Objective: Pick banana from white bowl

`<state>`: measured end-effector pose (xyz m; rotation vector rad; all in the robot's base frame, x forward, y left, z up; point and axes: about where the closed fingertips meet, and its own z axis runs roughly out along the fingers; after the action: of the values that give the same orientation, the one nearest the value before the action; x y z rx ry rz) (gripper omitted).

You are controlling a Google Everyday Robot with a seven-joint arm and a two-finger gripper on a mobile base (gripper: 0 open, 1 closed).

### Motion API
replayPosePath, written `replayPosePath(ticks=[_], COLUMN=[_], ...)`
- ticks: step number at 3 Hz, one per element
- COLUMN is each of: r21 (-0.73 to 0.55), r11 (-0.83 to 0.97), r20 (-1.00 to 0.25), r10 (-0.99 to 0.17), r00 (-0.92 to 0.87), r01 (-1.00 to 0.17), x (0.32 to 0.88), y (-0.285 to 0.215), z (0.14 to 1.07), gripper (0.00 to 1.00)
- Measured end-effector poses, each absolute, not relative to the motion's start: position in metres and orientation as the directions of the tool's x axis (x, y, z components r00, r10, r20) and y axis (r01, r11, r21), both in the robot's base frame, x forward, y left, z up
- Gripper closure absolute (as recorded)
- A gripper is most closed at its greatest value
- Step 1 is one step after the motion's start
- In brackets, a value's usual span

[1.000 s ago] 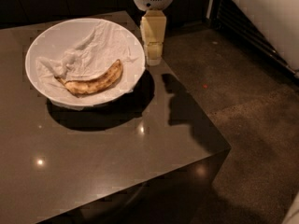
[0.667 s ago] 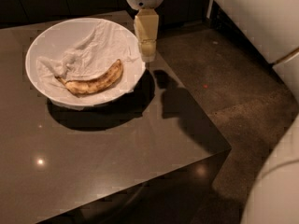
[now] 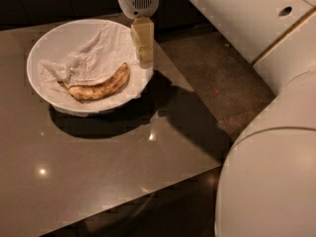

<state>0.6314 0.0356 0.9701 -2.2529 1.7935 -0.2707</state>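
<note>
A speckled yellow-brown banana [image 3: 98, 85] lies in the white bowl [image 3: 45, 46], on crumpled white paper towel [image 3: 86, 58], toward the bowl's near right side. The bowl sits at the back left of a glossy brown table [image 3: 108, 167]. My gripper [image 3: 142, 48] hangs from the top of the view over the bowl's right rim, just right of and above the banana's upper end, not touching it. Its pale yellow fingers [image 3: 142, 33] point down.
My pale arm [image 3: 247, 19] crosses the upper right, and a large rounded arm part [image 3: 271, 177] fills the lower right. The table's right edge runs diagonally, with speckled dark floor [image 3: 217, 78] beyond it. A dark wall is at the back.
The gripper has shifted left, from beside the bowl to over its right rim, closer to the banana. More of my arm has come into view at right. Banana and bowl have not moved.
</note>
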Motion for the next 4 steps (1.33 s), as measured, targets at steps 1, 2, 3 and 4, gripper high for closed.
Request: replayPosePath(ticks=[1, 2, 3, 4], r21=[-0.285, -0.271, -0.274, -0.264], r11=[-0.207, -0.210, -0.239, -0.265], r20=[-0.026, -0.031, 0.015, 0.066], r10=[-0.974, -0.974, -0.970, -0.964], r00=[0.224, 0.226, 0.244, 0.257], r01=[-0.936, -0.939, -0.932, -0.927], x=[0.634, 0.633, 0.630, 0.631], y=[0.041, 0.054, 0.074, 0.090], z=[0.958, 0.948, 0.943, 0.932], gripper=[0.07, 0.12, 0.13, 0.16])
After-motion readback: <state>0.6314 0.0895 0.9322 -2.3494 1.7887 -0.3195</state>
